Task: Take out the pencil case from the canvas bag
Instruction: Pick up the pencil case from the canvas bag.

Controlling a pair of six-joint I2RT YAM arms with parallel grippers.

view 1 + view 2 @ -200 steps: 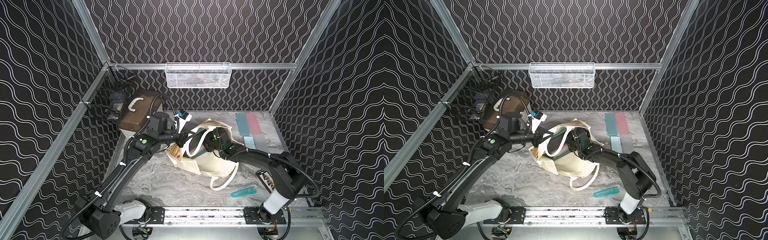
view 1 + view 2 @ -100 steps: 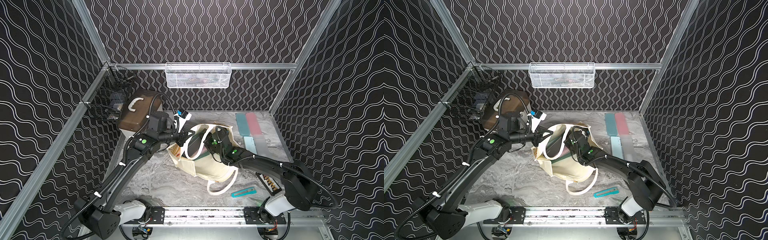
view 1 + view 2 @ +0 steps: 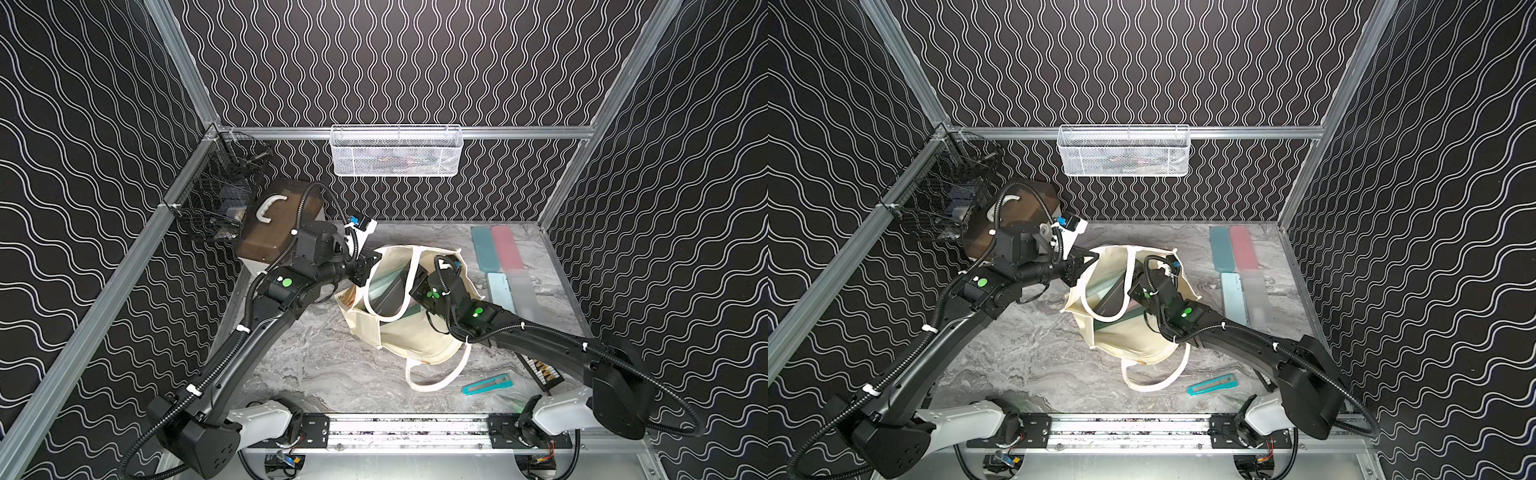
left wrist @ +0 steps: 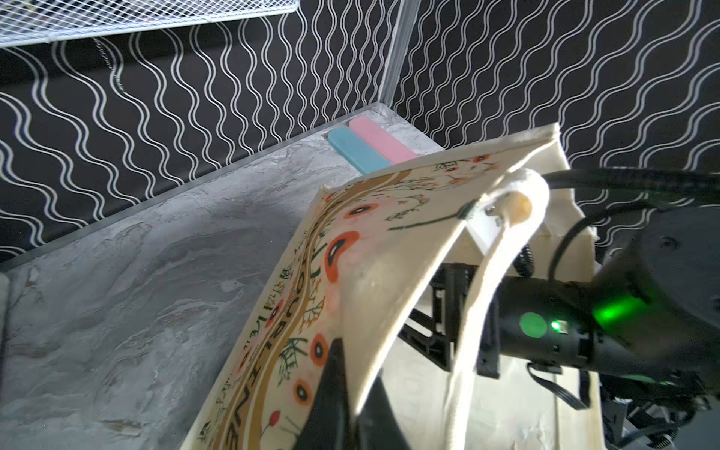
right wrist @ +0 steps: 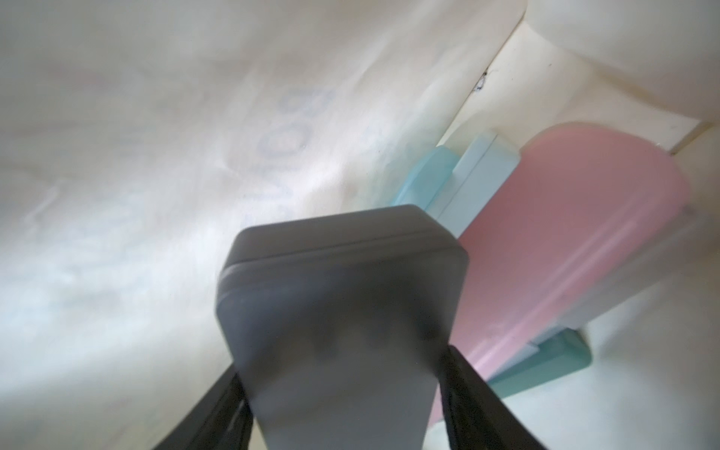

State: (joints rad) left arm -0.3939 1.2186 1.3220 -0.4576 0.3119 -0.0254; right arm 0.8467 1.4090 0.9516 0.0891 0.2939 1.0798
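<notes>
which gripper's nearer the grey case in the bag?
Right. The right gripper is inside the bag, clamped on the sides of the grey case. The left gripper is shut on the bag's printed edge, off the case.

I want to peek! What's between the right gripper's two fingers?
A dark grey pencil case, pinched by the right gripper inside the canvas bag, in the right wrist view.

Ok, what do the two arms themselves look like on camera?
The left arm and right arm are black with white base housings on a silver rail. Ribbed black cable hoses loop alongside, fastened with white ties. Round green stickers mark links near the wrists.
</notes>
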